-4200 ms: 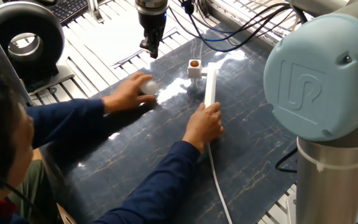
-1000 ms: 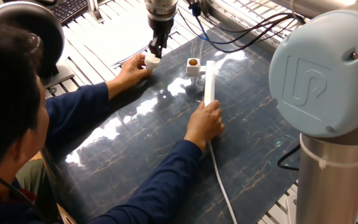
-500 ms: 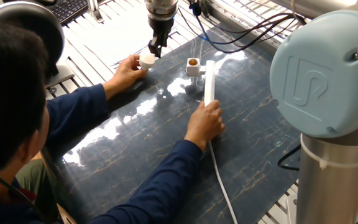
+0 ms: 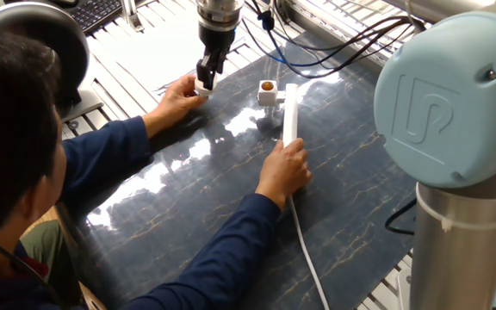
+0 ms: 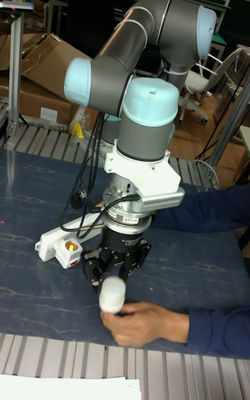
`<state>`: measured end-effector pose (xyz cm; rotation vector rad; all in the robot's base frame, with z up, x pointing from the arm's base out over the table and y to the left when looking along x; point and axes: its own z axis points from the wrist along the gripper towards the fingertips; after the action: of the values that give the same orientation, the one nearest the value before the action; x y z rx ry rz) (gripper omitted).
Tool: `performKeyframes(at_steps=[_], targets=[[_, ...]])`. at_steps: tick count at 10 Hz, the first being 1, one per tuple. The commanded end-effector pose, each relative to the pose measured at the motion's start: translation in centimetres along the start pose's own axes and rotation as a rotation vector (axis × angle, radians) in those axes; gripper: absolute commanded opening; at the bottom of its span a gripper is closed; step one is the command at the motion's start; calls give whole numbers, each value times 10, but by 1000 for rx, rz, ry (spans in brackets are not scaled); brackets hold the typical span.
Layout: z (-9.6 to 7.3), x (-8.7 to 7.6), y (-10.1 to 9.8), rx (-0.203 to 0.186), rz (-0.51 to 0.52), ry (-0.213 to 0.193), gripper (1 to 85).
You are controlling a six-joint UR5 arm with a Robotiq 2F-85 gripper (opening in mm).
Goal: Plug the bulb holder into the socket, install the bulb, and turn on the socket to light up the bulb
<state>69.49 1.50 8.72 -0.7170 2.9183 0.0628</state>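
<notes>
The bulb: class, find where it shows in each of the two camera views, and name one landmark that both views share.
Fixed view: the bulb sits upper left of centre, under the robot hand, held by the person's hand.
Tall fixed view: the bulb is lower centre, below the robot hand.
Shared landmark: the bulb holder plugged into the socket.

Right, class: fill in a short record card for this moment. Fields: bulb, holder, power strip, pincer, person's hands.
bulb: white, held up by the person's hand at the pincer, dome toward the tall camera
holder: plugged into the far end of the power strip, copper opening empty
power strip: white, flat on the dark table, cord trailing toward the near edge
pincer: fingers either side of the bulb; grip unclear
other hand: resting on the strip's near end
</notes>
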Motion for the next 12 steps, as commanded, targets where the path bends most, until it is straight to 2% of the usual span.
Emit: performKeyframes(at_steps=[1,6,7,11,12], targets=[[-2,-2,6,-25,20,-9,523],[-4,0,6,-25,16,-2,510],[-4,1,5,-21,17,0,480],[-4,13,2,-3,69,55,80],[-4,15,3,-5,80,64,10]])
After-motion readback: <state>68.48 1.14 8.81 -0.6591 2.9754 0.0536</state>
